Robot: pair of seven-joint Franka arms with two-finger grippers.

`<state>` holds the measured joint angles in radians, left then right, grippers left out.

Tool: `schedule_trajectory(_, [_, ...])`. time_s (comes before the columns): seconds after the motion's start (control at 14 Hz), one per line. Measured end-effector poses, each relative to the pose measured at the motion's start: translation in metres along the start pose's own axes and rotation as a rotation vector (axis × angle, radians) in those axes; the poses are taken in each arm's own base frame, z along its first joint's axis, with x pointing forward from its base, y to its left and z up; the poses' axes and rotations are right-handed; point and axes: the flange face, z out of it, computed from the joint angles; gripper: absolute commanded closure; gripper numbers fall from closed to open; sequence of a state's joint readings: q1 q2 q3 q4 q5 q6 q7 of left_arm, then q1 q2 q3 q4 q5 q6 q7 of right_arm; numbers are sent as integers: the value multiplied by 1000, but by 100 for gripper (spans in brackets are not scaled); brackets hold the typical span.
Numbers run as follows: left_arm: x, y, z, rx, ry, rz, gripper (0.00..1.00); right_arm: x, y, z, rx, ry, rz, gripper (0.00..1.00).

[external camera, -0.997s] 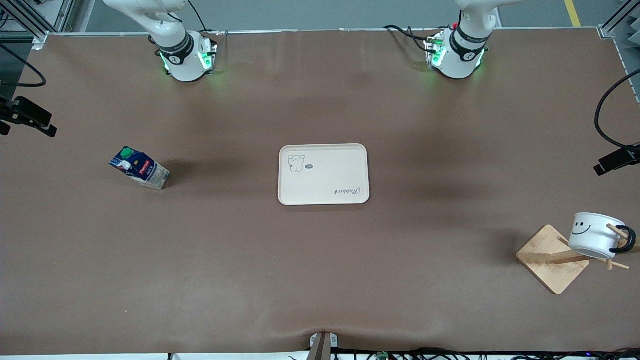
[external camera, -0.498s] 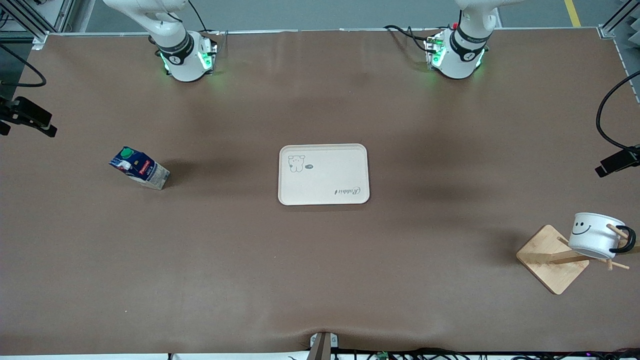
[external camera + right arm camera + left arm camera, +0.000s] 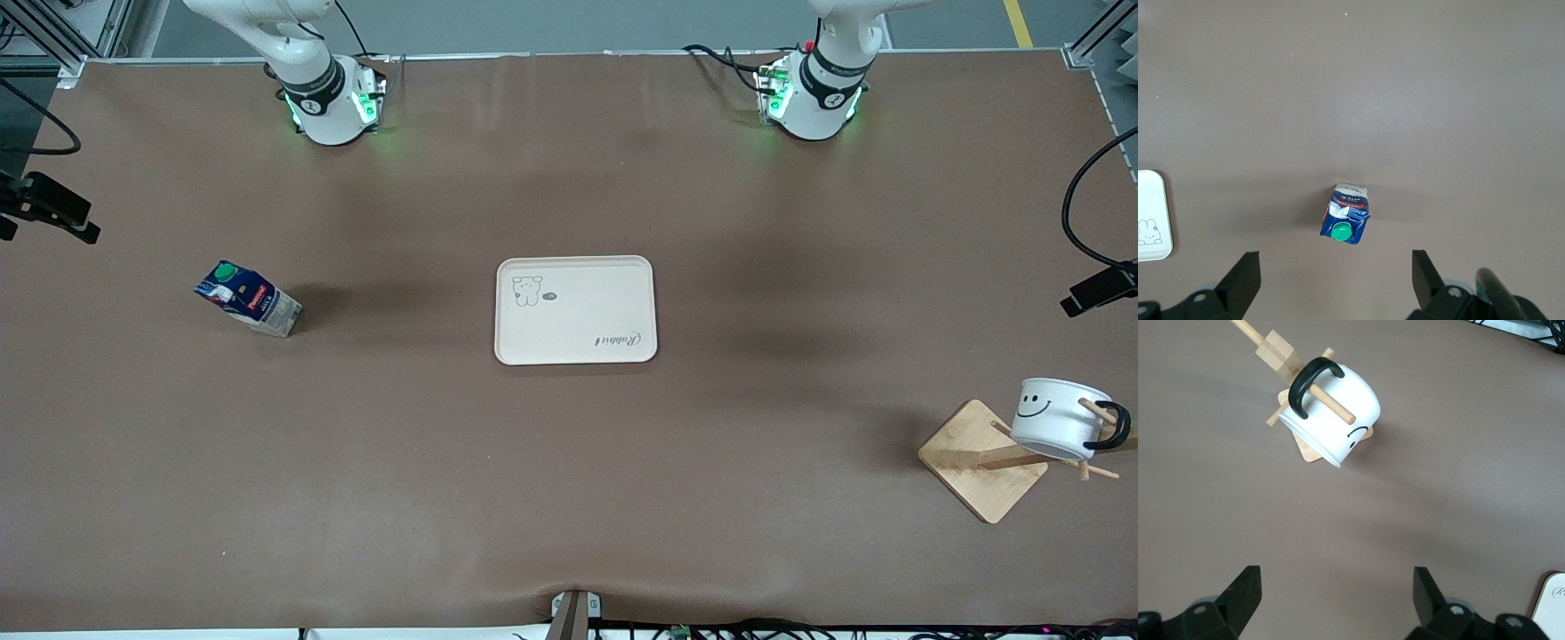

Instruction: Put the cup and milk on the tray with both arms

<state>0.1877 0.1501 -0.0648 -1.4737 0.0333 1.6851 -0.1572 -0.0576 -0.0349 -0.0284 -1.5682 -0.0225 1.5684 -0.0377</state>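
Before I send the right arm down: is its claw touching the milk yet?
Apart. The right wrist view shows the milk standing on the table well below the open right claw.

Landmark: tray point(image 3: 576, 310), mid-table, bare top, open table on all sides of it. Toward the right arm's end: milk point(image 3: 248, 299) stands alone, well apart from tray, clear all round; right gripper point(image 3: 1335, 283) spread wide above it. Toward the left arm's end, nearer the front camera than tray: cup point(image 3: 1060, 419) hangs by its handle on a wooden rack point(image 3: 983, 460) peg; pegs and post crowd the handle side. Left gripper point(image 3: 1337, 600) spread wide over bare table.
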Motion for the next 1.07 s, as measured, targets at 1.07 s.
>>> schedule_trajectory(1.07, [4,-20,-5,-27,14,-52,0,0,1,0,0,0,2,0])
